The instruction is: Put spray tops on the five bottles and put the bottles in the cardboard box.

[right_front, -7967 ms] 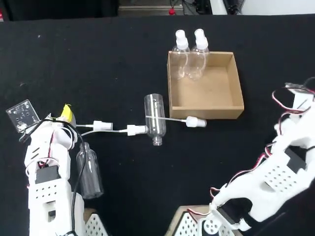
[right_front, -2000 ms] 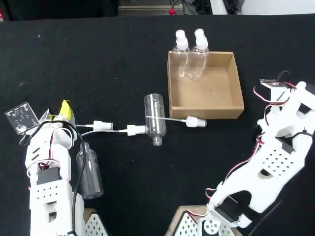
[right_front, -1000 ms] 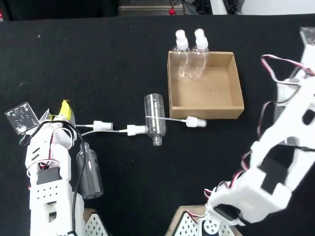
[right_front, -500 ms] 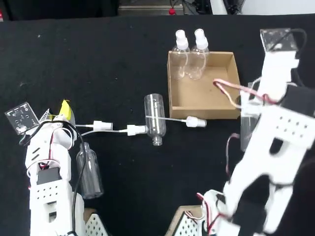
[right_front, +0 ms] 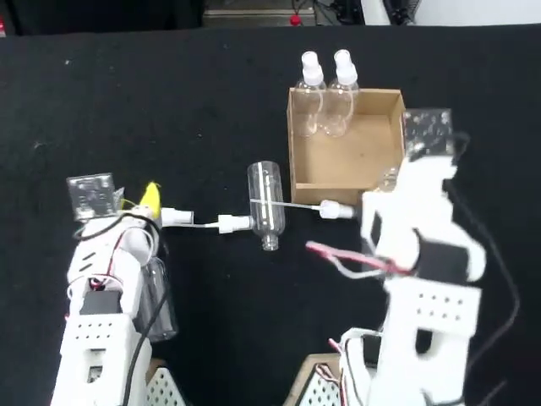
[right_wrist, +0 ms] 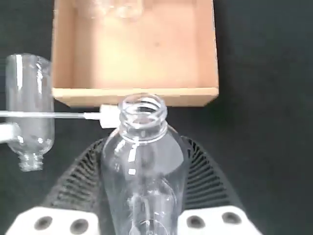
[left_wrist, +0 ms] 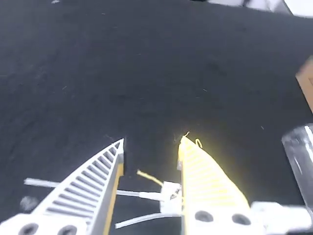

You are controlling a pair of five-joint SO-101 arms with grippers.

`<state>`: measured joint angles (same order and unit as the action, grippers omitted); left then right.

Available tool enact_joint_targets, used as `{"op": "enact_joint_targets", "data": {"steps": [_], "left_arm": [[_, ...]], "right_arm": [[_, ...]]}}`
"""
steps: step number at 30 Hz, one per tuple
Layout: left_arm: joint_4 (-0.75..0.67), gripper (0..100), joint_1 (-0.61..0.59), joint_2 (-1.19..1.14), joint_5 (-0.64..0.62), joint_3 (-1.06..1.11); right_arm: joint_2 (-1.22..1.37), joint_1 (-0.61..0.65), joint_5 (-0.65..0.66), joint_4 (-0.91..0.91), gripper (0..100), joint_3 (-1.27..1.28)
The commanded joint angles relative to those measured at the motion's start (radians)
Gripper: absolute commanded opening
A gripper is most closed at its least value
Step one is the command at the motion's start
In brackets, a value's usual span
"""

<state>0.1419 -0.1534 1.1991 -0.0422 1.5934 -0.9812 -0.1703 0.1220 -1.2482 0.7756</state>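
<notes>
**Open bottle gripped on the right, spray top waiting under the left**

Above the black table [right_front: 169, 110], just before the front wall of the cardboard box [right_front: 351, 193], the right fingers [right_wrist: 205, 181] are clamped round an uncapped bottle [right_wrist: 142, 161], its open neck pointing toward the box. The left fingers [left_wrist: 205, 181] stand apart, straddling a spray top [left_wrist: 171, 191] that lies on the table with its thin tube trailing. The pick-up will likely go best if they close on the white head, not the tube. The bottle should be held still so the tube threads the neck before any twisting.
</notes>
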Motion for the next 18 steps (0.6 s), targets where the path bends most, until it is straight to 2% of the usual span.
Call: {"op": "enact_joint_targets", "data": {"steps": [1,4,9,12,18], "left_arm": [[0.018,18,0.087,0.011,0.057,-0.019],[0.138,18,0.151,0.011,0.061,-0.070],[0.348,18,0.240,0.000,0.224,-0.179],[0.387,18,0.291,-0.002,0.307,-0.185],[0.390,18,0.308,-0.003,0.331,-0.183]], "right_arm": [[-0.148,0.057,-0.069,0.098,1.1,0.119],[-0.259,0.066,-0.063,0.143,1.1,0.211],[-0.392,0.071,-0.038,0.157,1.1,0.308],[-0.437,0.071,-0.038,0.157,1.1,0.332],[-0.446,0.072,-0.038,0.157,1.1,0.337]]}}
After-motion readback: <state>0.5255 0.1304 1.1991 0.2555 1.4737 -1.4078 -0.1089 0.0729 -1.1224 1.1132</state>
